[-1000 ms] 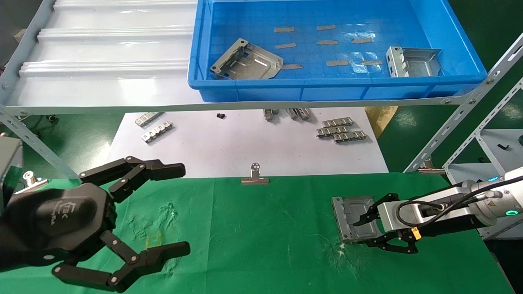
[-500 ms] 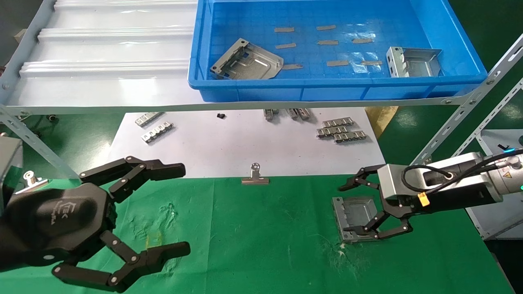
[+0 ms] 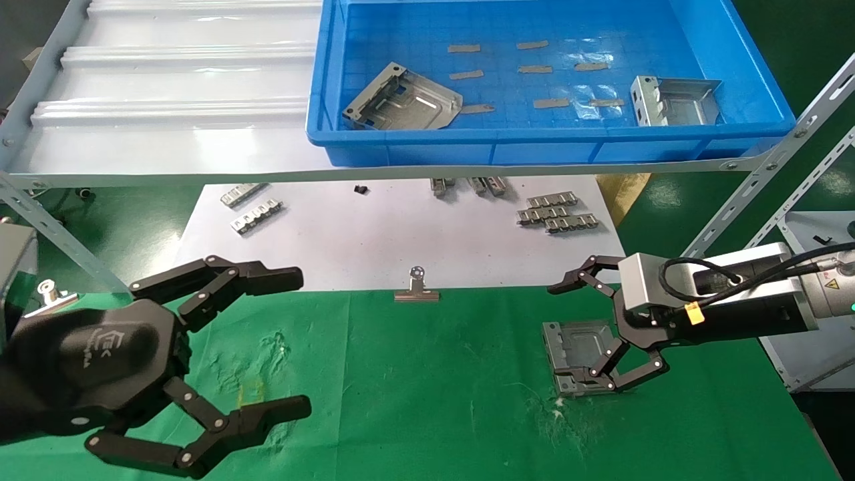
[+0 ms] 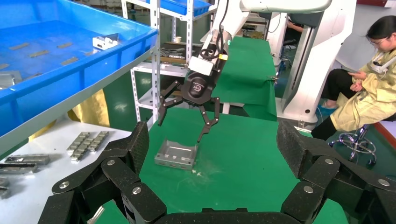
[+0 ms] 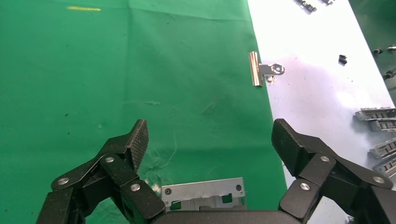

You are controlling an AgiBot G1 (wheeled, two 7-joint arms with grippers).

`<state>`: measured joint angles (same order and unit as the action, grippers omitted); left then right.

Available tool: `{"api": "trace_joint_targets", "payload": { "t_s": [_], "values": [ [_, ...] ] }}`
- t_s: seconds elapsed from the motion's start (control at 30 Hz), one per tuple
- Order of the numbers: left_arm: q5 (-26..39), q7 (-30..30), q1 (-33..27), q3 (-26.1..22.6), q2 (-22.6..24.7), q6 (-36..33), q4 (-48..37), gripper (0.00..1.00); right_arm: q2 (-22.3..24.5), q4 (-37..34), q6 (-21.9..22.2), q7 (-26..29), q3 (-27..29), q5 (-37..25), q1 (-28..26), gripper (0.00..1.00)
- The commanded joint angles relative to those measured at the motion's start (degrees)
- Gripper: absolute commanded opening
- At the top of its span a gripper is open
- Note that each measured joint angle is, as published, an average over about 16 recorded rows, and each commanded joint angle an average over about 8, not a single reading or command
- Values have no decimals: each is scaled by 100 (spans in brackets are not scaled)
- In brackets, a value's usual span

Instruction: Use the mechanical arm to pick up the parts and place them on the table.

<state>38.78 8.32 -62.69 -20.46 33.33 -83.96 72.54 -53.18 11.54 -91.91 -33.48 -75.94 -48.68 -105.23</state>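
Note:
A silvery sheet-metal part (image 3: pixel 578 353) lies flat on the green table (image 3: pixel 414 387) at the right; it also shows in the left wrist view (image 4: pixel 176 154) and the right wrist view (image 5: pixel 203 192). My right gripper (image 3: pixel 573 331) hangs open and empty just above it, apart from it. Two more parts lie in the blue bin (image 3: pixel 521 143) on the shelf: one at the bin's left (image 3: pixel 403 100), one at its right (image 3: pixel 674 100). My left gripper (image 3: pixel 294 341) is open and empty, parked high above the table's left.
A pale ribbed shelf (image 3: pixel 167 100) carries the bin above the table's far side. A white sheet (image 3: pixel 401 240) behind the cloth holds small ridged strips (image 3: pixel 554 212) and a binder clip (image 3: pixel 417 288). Slotted rack uprights (image 3: pixel 768 180) stand at the right.
My right gripper has let go of the part on the cloth, opened wide and risen above it. The part stays flat on the table. The left arm has not moved.

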Motion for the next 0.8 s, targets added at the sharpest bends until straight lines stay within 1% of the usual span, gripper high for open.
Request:
{"api": "trace_joint_targets", "payload": {
  "t_s": [0.03, 0.17, 0.8],
  "values": [
    [0, 0, 0, 0, 0, 0, 0, 100, -22, -35, 3, -44, -30, -38, -14, 100],
    [0, 0, 0, 0, 0, 0, -1, 100, 73, 279, 33, 182, 274, 3, 206, 100],
    [-1, -1, -1, -2, 0, 0, -2, 100, 664, 2289, 232, 1620, 2213, 233, 1617, 100]
  ]
}}
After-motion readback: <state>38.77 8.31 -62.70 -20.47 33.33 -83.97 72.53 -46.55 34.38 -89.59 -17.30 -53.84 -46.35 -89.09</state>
